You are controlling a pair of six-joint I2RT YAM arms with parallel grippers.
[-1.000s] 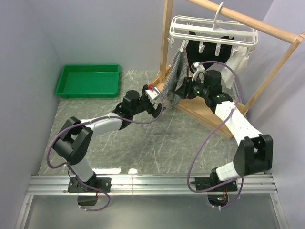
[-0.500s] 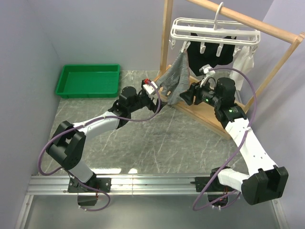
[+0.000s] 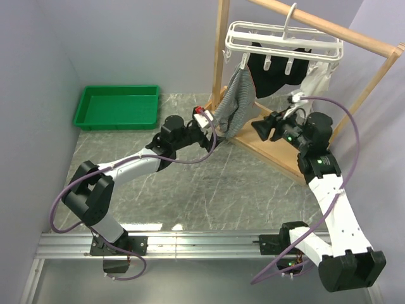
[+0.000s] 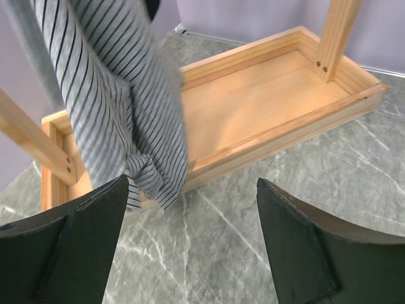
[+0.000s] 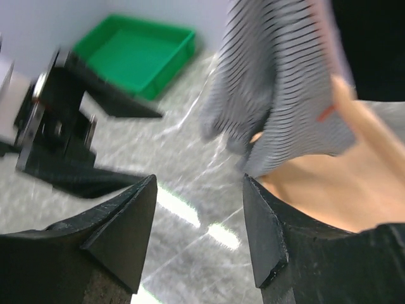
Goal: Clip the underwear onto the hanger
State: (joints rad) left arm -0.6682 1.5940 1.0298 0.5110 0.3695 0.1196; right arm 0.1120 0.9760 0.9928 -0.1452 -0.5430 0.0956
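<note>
The white hanger (image 3: 285, 39) hangs by its hook from the wooden rack's top bar. The pinstriped underwear (image 3: 235, 101) dangles from the hanger's left corner, its lower end bunched just above the rack's base. In the left wrist view the underwear (image 4: 120, 95) hangs at the upper left, beside the left finger and not between the two. My left gripper (image 3: 209, 122) (image 4: 192, 190) is open and holds nothing. My right gripper (image 3: 261, 126) (image 5: 199, 183) is open too and stands clear to the right of the underwear (image 5: 278, 95), nothing in it.
A black garment (image 3: 278, 66) and a small white cloth (image 3: 319, 79) also hang from the hanger. The wooden rack's base tray (image 3: 278, 149) (image 4: 266, 95) lies under them. A green tray (image 3: 117, 107) (image 5: 136, 54) sits at the back left.
My right arm has drawn back to the right, away from the underwear, with its jaws wider apart. The left gripper rose a little. The underwear is still swinging.
</note>
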